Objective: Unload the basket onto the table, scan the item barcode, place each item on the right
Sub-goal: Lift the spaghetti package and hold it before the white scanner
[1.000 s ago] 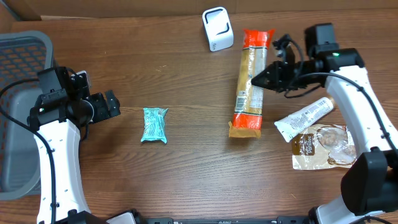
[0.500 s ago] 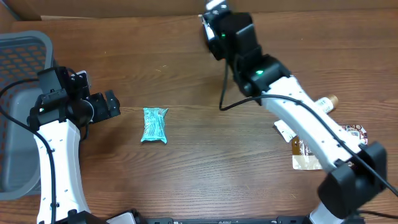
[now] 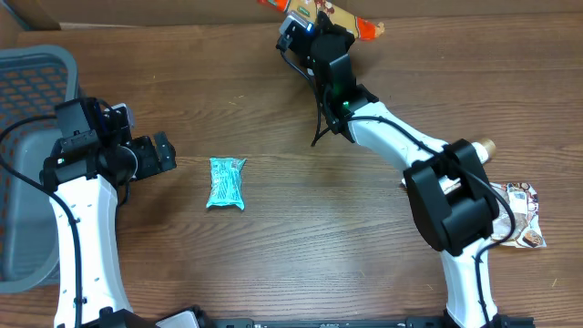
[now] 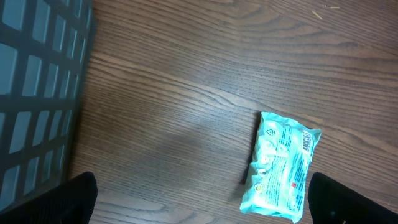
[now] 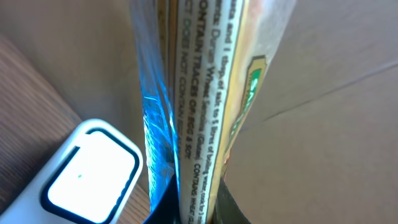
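Note:
A long orange and gold packet (image 3: 344,18) is up at the table's back edge, with my right gripper (image 3: 311,32) shut on it. In the right wrist view the packet (image 5: 199,87) stands edge-on between the jaws of the right gripper (image 5: 193,210), its printed text facing the camera. The white scanner (image 5: 84,174) lies just to its left, and only a white corner of the scanner (image 3: 293,25) shows overhead. My left gripper (image 3: 157,153) is open and empty above the wood, left of a small teal packet (image 3: 226,182). That teal packet (image 4: 283,165) lies beside the right fingertip of the left gripper (image 4: 202,208).
A grey mesh basket (image 3: 27,82) stands at the far left, its wall (image 4: 37,93) also in the left wrist view. A brown snack pouch (image 3: 521,214) and the cap of a tube (image 3: 484,146) lie at the right, partly under my right arm. A cardboard wall (image 5: 323,81) rises behind the table.
My right arm has swung from the middle right to the back of the table, lifting the orange packet off the wood and bringing it beside the scanner. The left arm has not moved.

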Action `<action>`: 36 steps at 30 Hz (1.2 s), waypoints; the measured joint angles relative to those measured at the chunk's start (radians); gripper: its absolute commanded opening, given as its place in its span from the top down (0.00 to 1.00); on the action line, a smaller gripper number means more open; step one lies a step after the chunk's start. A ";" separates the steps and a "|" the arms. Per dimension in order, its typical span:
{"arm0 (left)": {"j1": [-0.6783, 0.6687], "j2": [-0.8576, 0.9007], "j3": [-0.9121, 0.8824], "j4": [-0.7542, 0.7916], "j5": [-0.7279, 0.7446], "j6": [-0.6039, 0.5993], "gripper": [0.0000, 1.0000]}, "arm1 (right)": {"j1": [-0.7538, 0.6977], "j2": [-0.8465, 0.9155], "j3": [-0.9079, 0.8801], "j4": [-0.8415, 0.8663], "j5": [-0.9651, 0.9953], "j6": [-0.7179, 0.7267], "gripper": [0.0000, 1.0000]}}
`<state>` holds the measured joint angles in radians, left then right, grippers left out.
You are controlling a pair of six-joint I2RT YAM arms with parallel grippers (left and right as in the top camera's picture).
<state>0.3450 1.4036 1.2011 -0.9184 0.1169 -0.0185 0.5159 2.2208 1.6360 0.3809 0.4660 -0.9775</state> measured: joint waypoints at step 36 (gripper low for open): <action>0.000 0.000 0.000 0.000 0.000 0.000 0.00 | 0.027 0.080 0.000 0.014 -0.061 -0.307 0.96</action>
<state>0.3450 1.4036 1.2011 -0.9184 0.1169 -0.0185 0.5434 2.3005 1.6356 0.3946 0.4046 -1.2850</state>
